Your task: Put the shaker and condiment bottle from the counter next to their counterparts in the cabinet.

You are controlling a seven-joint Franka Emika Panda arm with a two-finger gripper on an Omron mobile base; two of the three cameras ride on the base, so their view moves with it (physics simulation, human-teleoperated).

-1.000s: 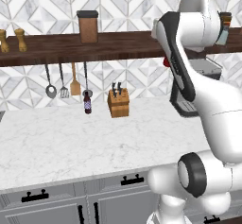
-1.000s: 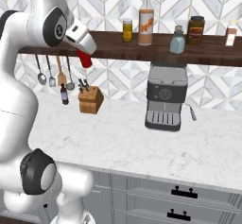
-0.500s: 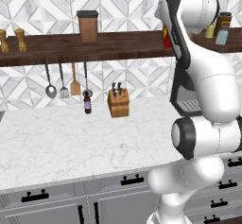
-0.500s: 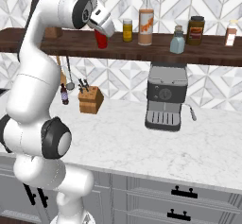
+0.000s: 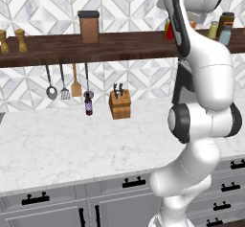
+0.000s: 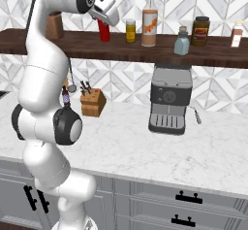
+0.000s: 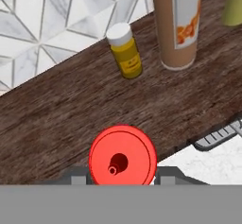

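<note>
The gripper (image 6: 103, 21) clasps the red condiment bottle (image 6: 103, 30) upright over the dark shelf plank (image 6: 72, 39), left of the small yellow jar (image 6: 130, 31). Judged risk: release near the plank's front edge could tip it off.

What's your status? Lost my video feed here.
Gripper shut on condiment bottle, at the cabinet plank. Shaker already on it. Yellow jar close beside; nothing blocking.

Bright, even rendered light, soft shadows; hand view perhaps slightly blurred.
</note>
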